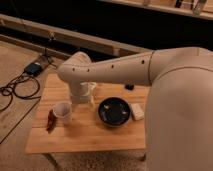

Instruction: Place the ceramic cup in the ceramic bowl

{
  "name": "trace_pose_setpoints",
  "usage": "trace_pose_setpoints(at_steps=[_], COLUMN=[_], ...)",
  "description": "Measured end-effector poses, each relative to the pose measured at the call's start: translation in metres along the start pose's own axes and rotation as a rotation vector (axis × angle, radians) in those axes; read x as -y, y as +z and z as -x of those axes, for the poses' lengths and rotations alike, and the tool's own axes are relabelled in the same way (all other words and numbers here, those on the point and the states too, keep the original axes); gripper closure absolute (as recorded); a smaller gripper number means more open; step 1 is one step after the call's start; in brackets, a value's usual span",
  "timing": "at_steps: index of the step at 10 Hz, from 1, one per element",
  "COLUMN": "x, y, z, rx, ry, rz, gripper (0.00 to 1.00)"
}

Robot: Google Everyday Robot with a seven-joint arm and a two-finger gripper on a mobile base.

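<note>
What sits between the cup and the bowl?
Nothing visible: bare tabletop separates the ceramic cup from the ceramic bowl. The end effector hangs just behind that gap, beside the cup. The red object and white block lie outside the path.

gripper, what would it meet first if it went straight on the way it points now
Probably the table top: the gripper points down between the ceramic cup and the ceramic bowl, over neither, though depth is unclear.
</note>
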Motion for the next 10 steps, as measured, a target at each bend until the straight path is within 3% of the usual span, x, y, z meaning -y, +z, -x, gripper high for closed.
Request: trace_pose_setpoints(at_steps=[4,7,10], x=[-0.003,-0.048,-0.073], y=[0.0,0.008,0.025], z=[0.001,0.006,0.021], rx=[0.002,0.012,0.027], ry=[-0.012,-0.099,-0.14], rz=[0.002,0.041,0.042], gripper=[0.35,0.35,0.35])
